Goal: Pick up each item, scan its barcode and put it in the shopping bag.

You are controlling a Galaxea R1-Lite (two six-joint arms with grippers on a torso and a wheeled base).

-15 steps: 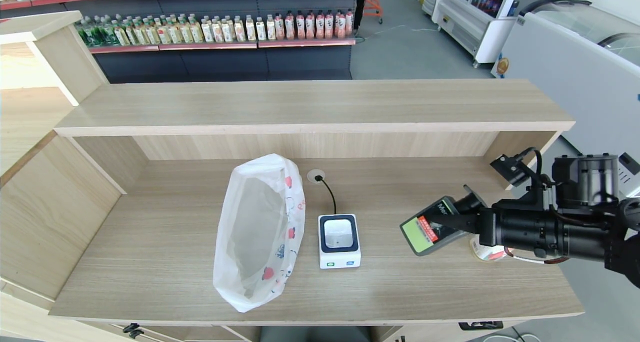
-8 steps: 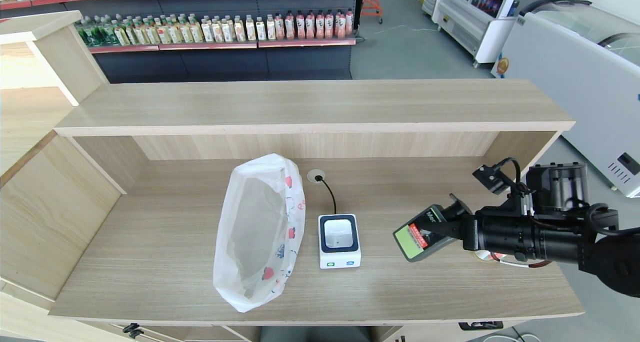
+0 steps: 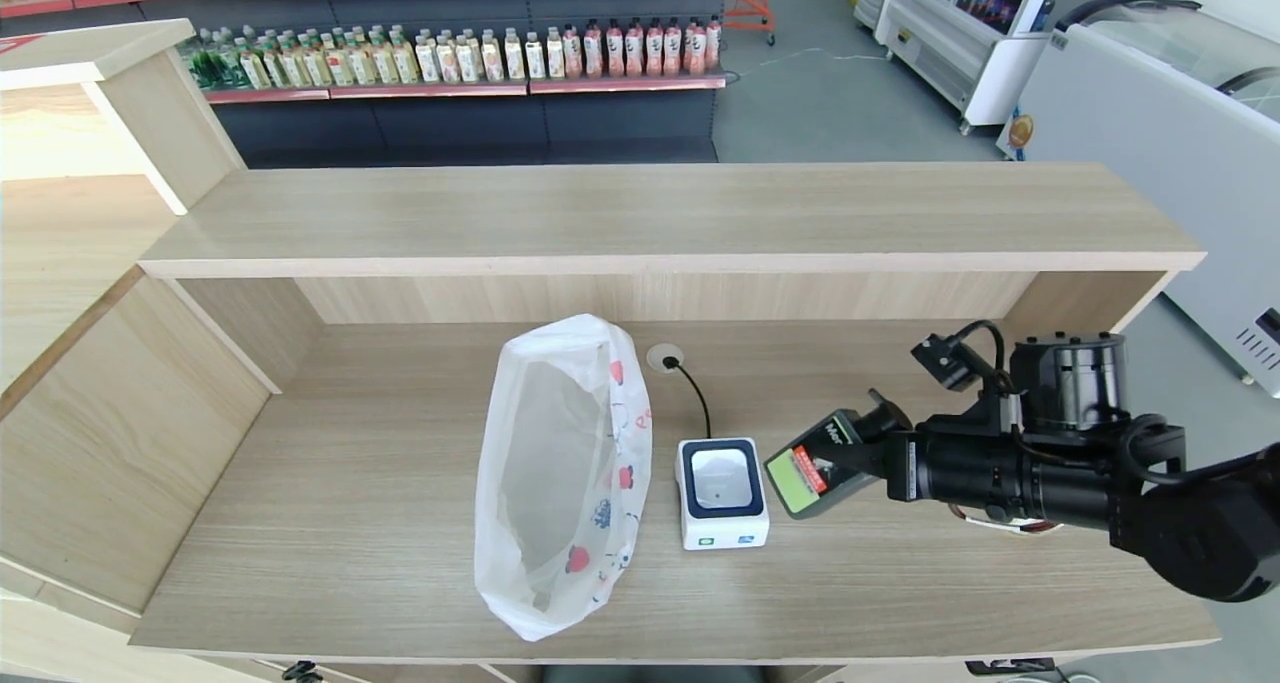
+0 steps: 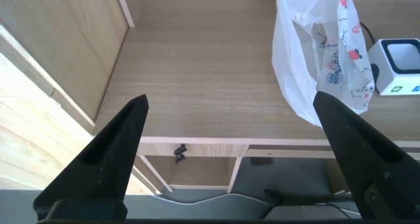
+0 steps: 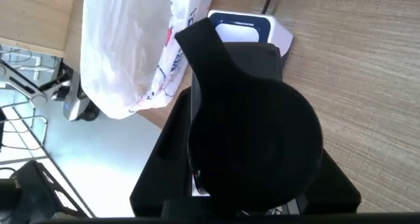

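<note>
Right tool (image 3: 852, 450) grips pump bottle, lengthwise toward scanner (image 3: 722, 479).

Shop checkout, wood counter (image 3: 350, 463).
Raised ledge (image 3: 650, 213) beyond the right gripper (image 3: 848, 450); drink shelves (image 3: 450, 58) farther back, grey floor (image 3: 830, 93), freezers (image 3: 1130, 123) off its right.

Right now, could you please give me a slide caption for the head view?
Right tool holds a pump bottle beside the barcode scanner, next to the open shopping bag.
</note>
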